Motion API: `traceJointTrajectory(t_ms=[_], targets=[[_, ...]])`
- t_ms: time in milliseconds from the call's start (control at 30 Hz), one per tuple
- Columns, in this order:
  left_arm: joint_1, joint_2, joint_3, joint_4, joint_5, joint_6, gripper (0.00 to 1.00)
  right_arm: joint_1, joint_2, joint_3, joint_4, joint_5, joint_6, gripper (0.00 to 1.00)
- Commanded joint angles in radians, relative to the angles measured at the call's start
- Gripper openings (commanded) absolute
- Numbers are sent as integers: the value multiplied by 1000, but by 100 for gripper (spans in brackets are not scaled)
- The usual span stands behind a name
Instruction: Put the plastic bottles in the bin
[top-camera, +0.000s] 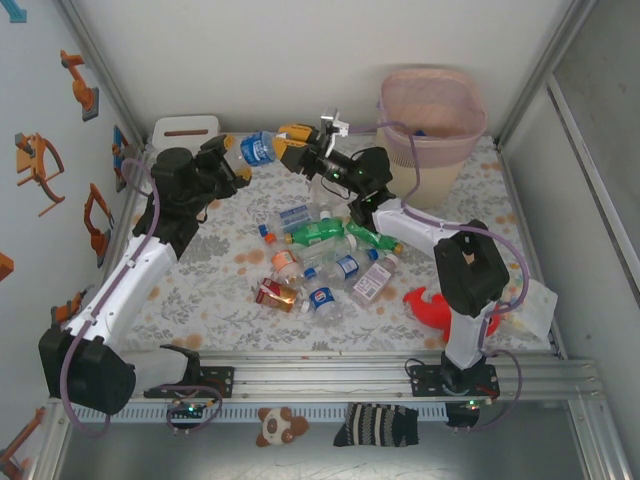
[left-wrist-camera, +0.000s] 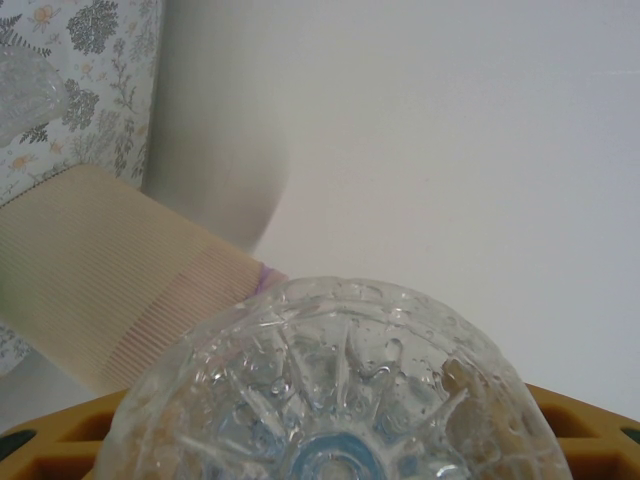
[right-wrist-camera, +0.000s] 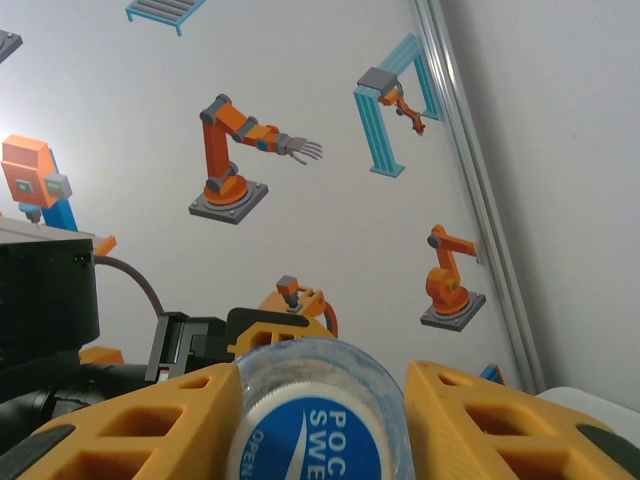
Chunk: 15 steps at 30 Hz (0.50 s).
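Clear blue-labelled plastic bottle (top-camera: 257, 148): base clamped in my left gripper (top-camera: 238, 158). Fingers of my right gripper (top-camera: 287, 148) flank it; whether they grip, I cannot tell.

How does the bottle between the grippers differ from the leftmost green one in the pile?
The raised bottle is clear with a blue label; the green bottle is tinted green. The raised bottle is held in the air; the green bottle lies on its side in the pile. Both are plastic.
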Motion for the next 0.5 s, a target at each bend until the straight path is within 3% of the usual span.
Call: traceJointTrajectory(t_ms=[0,100,333,467], targets=[[-6,-35,22,31,1,-113,40,5,-36,-16,57,20,5,44],[-6,-36,21,27,0,-111,40,4,-34,-14,70,22,18,43],[-6,-35,17,28,3,-112,40,4,-34,-5,81,29,29,24],[-6,-38,12,23,0,-111,50,5,-43,-3,83,37,26,16]])
